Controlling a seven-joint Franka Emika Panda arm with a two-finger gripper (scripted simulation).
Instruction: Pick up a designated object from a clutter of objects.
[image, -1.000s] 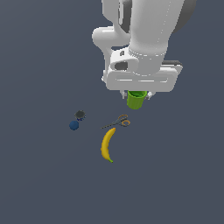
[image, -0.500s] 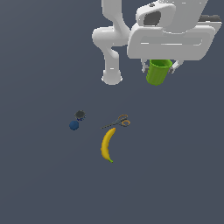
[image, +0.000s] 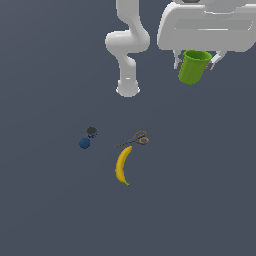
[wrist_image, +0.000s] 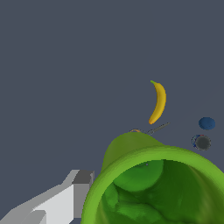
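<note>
— So what has changed?
— Over the last second the gripper (image: 195, 61) has carried the green cup (image: 193, 67) clear of the floor, high above the banana (image: 123, 165), scissors (image: 135, 139) and blue ball (image: 84, 143). Its fingers grasp the cup's rim, so the pick looks done.
— Any writing?
— None is readable on anything.

Only a plain dark grey-blue floor (image: 45, 210), flat and matte, filling both views edge to edge. No texture, no seams or pattern. Lit evenly and softly, with hardly any shadow on it.
</note>
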